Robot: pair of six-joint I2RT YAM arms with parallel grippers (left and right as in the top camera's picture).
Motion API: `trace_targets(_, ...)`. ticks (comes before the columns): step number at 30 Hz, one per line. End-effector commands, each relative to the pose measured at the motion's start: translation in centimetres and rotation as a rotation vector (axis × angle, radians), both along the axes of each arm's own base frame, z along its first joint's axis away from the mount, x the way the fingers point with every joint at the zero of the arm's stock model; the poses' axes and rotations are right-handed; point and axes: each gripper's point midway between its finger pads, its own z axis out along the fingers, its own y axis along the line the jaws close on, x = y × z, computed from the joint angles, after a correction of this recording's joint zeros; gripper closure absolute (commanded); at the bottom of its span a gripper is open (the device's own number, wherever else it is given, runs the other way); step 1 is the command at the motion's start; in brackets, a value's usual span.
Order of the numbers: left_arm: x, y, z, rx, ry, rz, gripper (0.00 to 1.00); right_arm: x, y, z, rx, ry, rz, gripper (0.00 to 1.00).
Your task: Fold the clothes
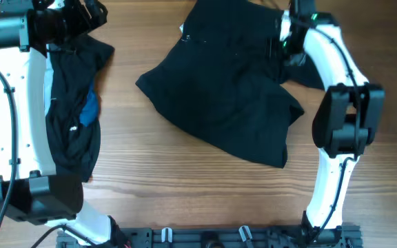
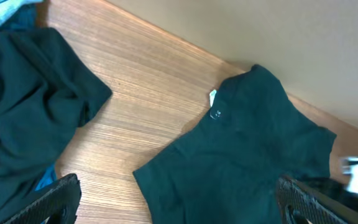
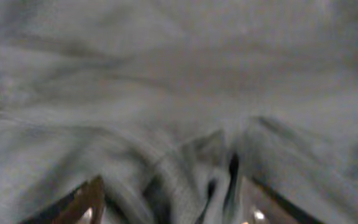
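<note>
"Status of the grippers?"

"My left gripper (image 2: 182, 202) hangs at eleven o'clock above the table (image 1: 185, 172), fingers spread wide with nothing between them. My right gripper (image 3: 176, 199) is at one o'clock, down in the cloth. Its camera is blurred, but it is opening, not pinching."

"And the clothes?"

"The black garment (image 1: 226, 96) lies crumpled from centre toward twelve o'clock. A dark pile (image 1: 74, 124) lies at nine o'clock, under my left arm."
</note>
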Motion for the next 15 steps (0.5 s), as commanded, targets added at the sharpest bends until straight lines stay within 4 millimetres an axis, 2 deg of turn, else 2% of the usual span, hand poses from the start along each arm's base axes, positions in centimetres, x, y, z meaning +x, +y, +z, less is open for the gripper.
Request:
trace_targets(1, -0.5, 0.3, -0.8, 0.06, 0.031, -0.023, 0.0, -0.7, 1.6, 8.1, 0.147, -0.018, -0.076, 0.24)
trace_targets(4, -1.0, 0.6, -2.8, 0.095, 0.104, -0.047, 0.0, -4.1, 2.3, 9.6, 0.24, 0.104, -0.093, 0.23)
trace_targets(7, -1.5, 0.6, -4.7, 0.107, 0.172, -0.079, 0.0, -6.9, 1.7, 9.3, 0.247, 0.221, -0.114, 0.24)
trace_targets(9, -1.7, 0.5, -5.8, 0.111, 0.209, -0.099, 0.0, -8.3, 1.5, 9.3, 0.236, 0.27, -0.095, 0.28)
trace_targets(11, -2.0, 0.5, -6.9, 0.111, 0.251, -0.114, 0.0, -8.9, 1.4, 10.1, 0.227, 0.267, -0.085, 0.3)
trace_targets(15, -3.2, 0.3, -8.3, 0.132, 0.317, -0.181, 0.0, -11.1, 1.0, 14.7, 0.167, 0.168, -0.12, 0.3)
